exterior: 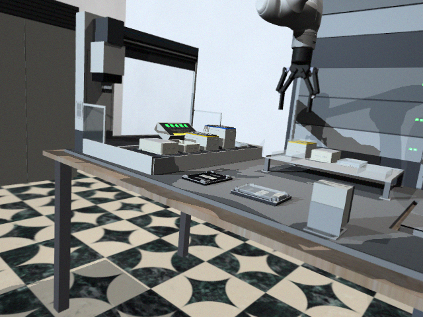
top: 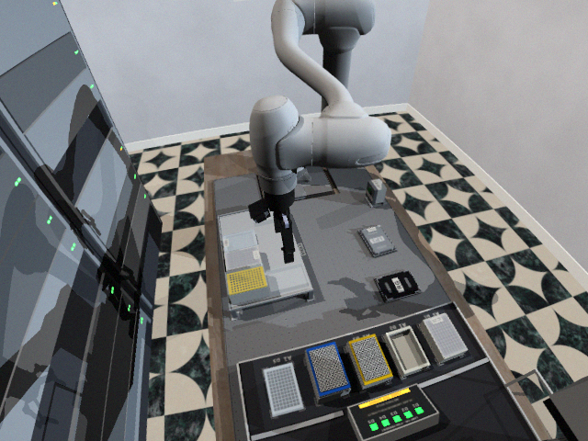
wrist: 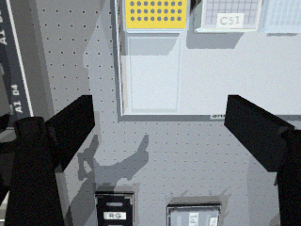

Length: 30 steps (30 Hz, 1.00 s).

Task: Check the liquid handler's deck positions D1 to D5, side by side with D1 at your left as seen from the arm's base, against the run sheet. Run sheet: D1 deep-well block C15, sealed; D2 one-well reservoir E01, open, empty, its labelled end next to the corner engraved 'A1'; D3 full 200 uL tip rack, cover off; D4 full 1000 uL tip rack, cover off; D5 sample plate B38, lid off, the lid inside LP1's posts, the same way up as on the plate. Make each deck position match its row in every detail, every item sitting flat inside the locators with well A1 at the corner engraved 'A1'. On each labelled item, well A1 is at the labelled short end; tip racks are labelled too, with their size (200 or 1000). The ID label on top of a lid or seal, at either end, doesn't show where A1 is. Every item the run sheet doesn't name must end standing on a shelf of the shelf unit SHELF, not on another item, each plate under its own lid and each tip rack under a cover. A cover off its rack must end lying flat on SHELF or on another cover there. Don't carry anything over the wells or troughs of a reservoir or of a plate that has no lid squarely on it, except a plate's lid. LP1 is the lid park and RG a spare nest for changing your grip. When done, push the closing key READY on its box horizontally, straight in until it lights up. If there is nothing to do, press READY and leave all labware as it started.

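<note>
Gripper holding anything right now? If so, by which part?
Nothing held. The black two-finger gripper is open and empty, hanging in the air above the grey shelf unit at its front edge.

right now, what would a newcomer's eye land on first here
The big grey arm, its open gripper hanging empty above the shelf unit. Next, the blue-rimmed tip rack and yellow-rimmed tip rack side by side on the dark deck, with the row of green lights just in front.
</note>
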{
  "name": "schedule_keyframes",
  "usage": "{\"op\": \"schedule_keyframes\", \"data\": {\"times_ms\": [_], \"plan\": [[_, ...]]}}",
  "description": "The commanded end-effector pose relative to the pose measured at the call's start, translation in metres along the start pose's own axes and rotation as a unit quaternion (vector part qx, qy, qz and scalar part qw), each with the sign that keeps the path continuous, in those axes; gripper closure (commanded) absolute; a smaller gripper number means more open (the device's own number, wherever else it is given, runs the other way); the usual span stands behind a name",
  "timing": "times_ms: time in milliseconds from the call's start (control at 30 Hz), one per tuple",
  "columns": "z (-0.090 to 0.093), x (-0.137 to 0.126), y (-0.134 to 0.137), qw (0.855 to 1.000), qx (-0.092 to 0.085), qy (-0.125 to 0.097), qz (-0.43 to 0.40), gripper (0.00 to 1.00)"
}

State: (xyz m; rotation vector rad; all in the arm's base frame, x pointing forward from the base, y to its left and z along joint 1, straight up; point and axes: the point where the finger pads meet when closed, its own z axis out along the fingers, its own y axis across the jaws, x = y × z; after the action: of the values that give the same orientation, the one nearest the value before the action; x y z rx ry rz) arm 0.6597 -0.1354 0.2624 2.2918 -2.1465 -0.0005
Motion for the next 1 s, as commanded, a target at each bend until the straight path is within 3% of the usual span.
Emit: {"op": "schedule_keyframes", "data": {"times_ms": [0,600,633,967], "plan": [[-0.008,0.000,0.000,1.000,0.001,0.000,0.000,0.21],[-0.029,0.000,0.000,1.000,0.001,0.000,0.000,0.21],[-0.029,0.000,-0.005,1.000,0.001,0.000,-0.010,0.90],[-0.030,0.001,-0.043,0.996,0.001,0.000,-0.090,0.90]]}}
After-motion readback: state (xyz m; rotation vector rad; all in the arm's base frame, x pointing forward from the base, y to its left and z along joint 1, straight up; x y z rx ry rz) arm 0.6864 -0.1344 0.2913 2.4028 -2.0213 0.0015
